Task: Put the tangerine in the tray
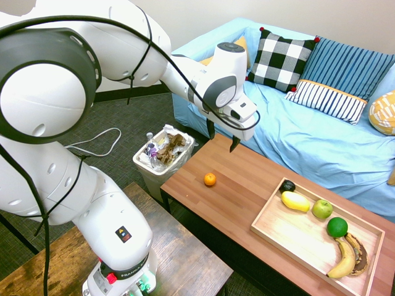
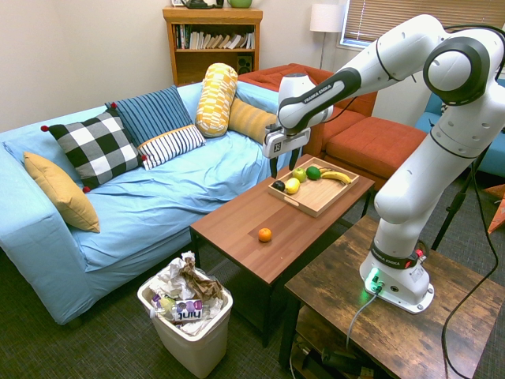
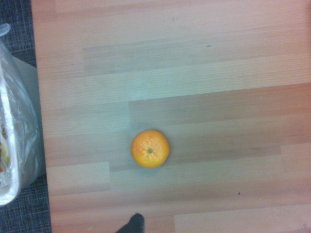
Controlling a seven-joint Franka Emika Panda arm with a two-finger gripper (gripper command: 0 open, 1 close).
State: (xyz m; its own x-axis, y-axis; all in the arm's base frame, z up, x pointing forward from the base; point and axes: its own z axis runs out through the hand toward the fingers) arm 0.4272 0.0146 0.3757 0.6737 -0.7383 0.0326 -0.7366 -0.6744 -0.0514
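I am having my gripper (image 1: 223,140) hanging in the air above the wooden table (image 1: 225,163), with its two fingers standing wide open and holding nothing. The tangerine (image 1: 210,179), little, round and bright orange, is sitting on the bare wood near one end of the table, apart from the fingers, and I am seeing it from above in the wrist view, with its tiny green spot facing up. The tray (image 1: 296,237) is lying flat on the same table, near the other end, and the tangerine is resting outside it. In the tray, a dark fruit (image 1: 287,185) is sitting by a corner, just beside a yellow fruit (image 1: 295,201). A green apple (image 1: 322,209) is sitting next along, then a round green fruit (image 1: 337,227), and then two bananas (image 1: 347,256) are lying side by side, one yellow and one very brown. Near the tangerine's end of the table, a white bin (image 1: 155,176) is standing on the floor, full of crumpled paper. Along the table's far side, a sofa (image 1: 266,117) is wearing a light blue cover, and a black and white checked pillow (image 1: 281,60) is leaning on its back beside a blue striped one (image 1: 345,68)
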